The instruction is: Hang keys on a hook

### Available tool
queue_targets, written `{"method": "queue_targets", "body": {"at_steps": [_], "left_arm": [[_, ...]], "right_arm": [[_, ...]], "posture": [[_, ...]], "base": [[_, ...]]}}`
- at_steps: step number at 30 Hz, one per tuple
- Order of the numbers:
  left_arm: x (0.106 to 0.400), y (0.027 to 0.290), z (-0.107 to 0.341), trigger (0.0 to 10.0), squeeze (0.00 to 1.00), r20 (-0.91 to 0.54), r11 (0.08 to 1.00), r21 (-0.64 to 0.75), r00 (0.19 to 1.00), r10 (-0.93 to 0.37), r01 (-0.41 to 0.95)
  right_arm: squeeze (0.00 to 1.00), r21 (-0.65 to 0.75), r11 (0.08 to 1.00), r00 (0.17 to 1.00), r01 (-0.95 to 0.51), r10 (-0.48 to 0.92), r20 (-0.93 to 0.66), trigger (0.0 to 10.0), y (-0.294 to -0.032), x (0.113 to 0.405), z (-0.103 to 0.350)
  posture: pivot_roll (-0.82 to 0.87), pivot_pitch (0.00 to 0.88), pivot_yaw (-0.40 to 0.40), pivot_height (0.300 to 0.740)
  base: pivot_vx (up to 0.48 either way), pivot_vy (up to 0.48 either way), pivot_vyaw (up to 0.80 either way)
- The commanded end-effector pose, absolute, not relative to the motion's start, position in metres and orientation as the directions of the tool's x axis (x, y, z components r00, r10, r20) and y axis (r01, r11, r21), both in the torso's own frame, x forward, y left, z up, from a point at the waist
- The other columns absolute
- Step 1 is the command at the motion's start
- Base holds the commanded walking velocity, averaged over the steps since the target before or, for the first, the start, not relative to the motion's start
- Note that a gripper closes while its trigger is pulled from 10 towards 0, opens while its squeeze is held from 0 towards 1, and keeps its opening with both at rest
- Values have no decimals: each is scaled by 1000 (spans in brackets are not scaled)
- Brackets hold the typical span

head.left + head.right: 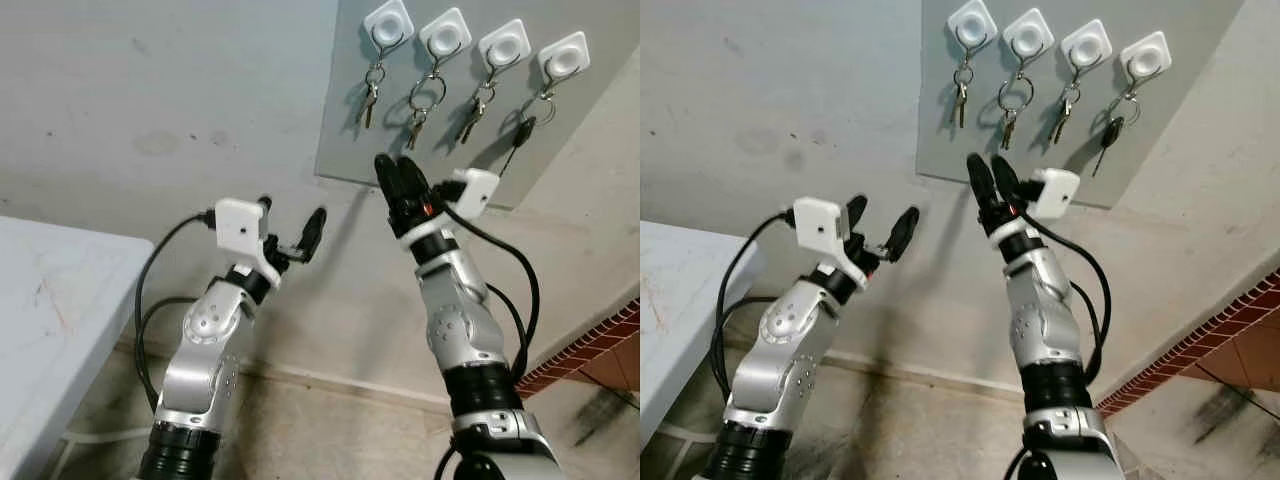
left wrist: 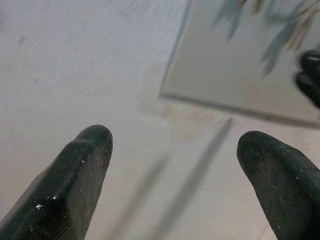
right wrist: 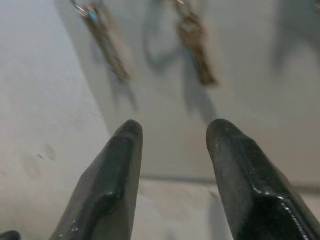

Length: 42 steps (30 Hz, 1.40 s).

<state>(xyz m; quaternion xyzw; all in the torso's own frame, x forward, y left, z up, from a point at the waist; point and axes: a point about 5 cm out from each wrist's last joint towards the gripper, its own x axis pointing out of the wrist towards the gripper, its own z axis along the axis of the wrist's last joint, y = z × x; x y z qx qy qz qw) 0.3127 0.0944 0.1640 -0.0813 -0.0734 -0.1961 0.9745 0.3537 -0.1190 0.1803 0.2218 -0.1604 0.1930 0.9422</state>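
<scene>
Keys [image 1: 424, 98]: four sets hang on four white hooks [image 1: 444, 33] on the grey wall panel [image 1: 345, 140]; none held.
Right hand [image 1: 398, 172]: raised just below panel, fingers slightly apart, empty.
Left hand [image 1: 292, 222]: wide open, empty, lower.
Advice: judged hung; withdraw straight back, clear of dangling keys.
Unclear: rings' seating; wrist views blurred.
Counter [image 1: 40, 300]: cut off.

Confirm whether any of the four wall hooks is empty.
No: each of the four white hooks carries a key set hanging below it.
</scene>
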Motion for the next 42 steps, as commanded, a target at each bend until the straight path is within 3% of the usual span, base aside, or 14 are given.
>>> {"method": "queue_targets", "body": {"at_steps": [1, 15, 16, 17, 18, 24, 42], "left_arm": [[311, 96, 151, 10000, 0, 144, 921, -111, 923, -356, 373], [311, 121, 75, 10000, 0, -71, 965, -102, 966, -249, 242], [311, 123, 71, 10000, 0, -85, 968, -106, 968, -237, 227], [311, 125, 68, 10000, 0, -94, 970, -109, 969, -228, 218], [311, 126, 62, 10000, 0, -110, 970, -117, 968, -224, 211], [309, 126, 51, 10000, 0, -130, 971, -114, 966, -223, 209], [317, 126, 46, 10000, 0, -132, 971, -134, 968, -215, 198]], "right_arm": [[1000, 355, 849, 901, -391, 274, 336, 10000, -127, 349, 161], [1000, 362, 921, 988, -142, 151, 1, 10000, -154, 316, 63], [678, 351, 927, 990, -128, 141, -10, 10000, -155, 314, 59], [678, 343, 931, 991, -120, 134, -17, 10000, -154, 313, 57], [0, 341, 933, 991, -112, 132, -37, 10000, -153, 310, 51], [0, 317, 948, 992, -40, 75, -98, 10000, -156, 303, 37], [0, 279, 960, 992, -13, 48, -118, 10000, -159, 295, 26]], "posture": [[15, 101, -69, 740], [19, 72, -24, 740], [15, 70, -16, 740], [14, 68, -13, 740], [9, 66, -5, 740], [-8, 58, 16, 740], [-61, 65, 63, 740]], "base": [[0, 0, 0], [0, 0, 0], [0, 0, 0], [0, 0, 0], [0, 0, 0], [0, 0, 0], [0, 0, 0]]}}
